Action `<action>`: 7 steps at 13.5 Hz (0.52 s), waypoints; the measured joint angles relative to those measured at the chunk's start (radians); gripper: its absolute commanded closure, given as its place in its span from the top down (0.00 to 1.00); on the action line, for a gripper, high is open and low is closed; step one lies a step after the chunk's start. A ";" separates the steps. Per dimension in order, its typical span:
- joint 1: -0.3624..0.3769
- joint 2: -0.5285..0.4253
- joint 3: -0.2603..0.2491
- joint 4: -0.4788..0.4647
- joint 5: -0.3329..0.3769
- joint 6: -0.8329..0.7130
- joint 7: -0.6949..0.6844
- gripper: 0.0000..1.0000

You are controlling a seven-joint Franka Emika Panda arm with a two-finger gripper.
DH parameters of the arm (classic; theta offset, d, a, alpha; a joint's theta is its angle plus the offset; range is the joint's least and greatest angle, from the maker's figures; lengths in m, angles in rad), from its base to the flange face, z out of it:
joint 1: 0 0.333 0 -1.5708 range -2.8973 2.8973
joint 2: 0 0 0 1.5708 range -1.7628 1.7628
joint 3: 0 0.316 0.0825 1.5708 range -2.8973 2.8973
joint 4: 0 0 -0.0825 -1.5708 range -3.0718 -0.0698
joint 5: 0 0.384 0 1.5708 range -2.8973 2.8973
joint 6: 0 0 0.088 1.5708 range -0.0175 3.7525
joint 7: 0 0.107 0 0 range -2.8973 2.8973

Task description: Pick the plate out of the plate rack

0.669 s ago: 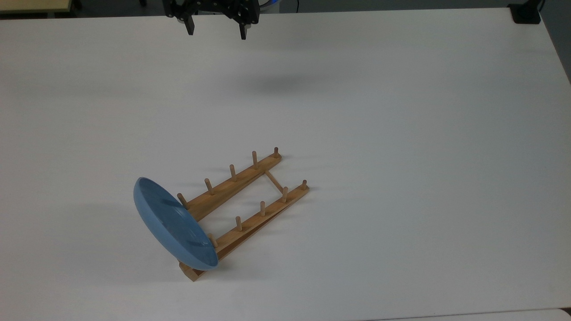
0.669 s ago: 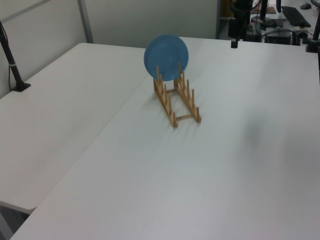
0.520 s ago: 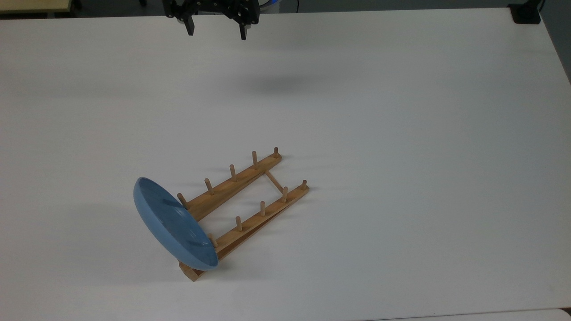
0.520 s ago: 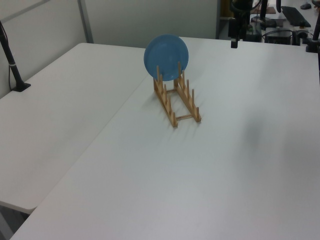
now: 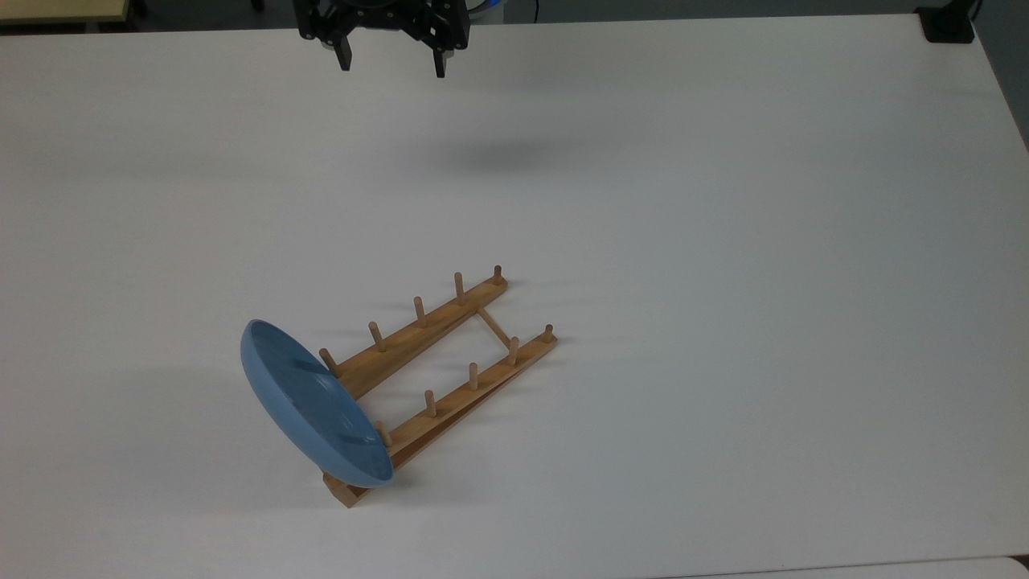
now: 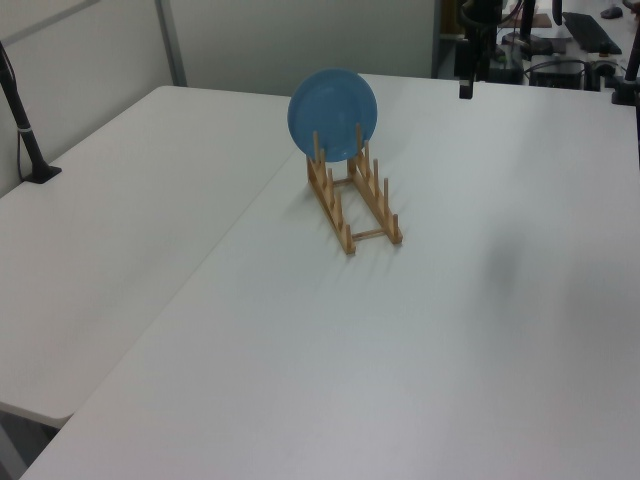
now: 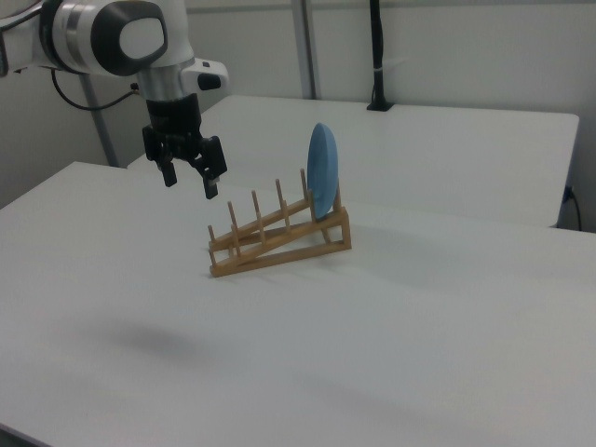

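Observation:
A light-blue plate stands on edge in the end slot of a wooden plate rack, at the lower left of the top view. From the left view the plate faces the camera at the rack's far end. In the right view the plate is seen edge-on at the rack's higher end. My gripper hangs open and empty well above the table, far from the rack at the top view's upper edge. The right view has the gripper up and to the left of the rack.
A wide white table carries the rack. A second white table adjoins it on the left view's left. A black post stands there, and a black mount sits at the top view's upper right corner.
The gripper has shifted slightly sideways, staying open. Plate and rack are unmoved.

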 measured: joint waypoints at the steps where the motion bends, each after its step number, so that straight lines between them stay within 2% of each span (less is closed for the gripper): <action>1: 0.000 0.002 0.000 0.000 0.000 0.004 -0.002 1.00; 7: -0.003 0.049 -0.003 0.021 -0.004 0.220 -0.004 1.00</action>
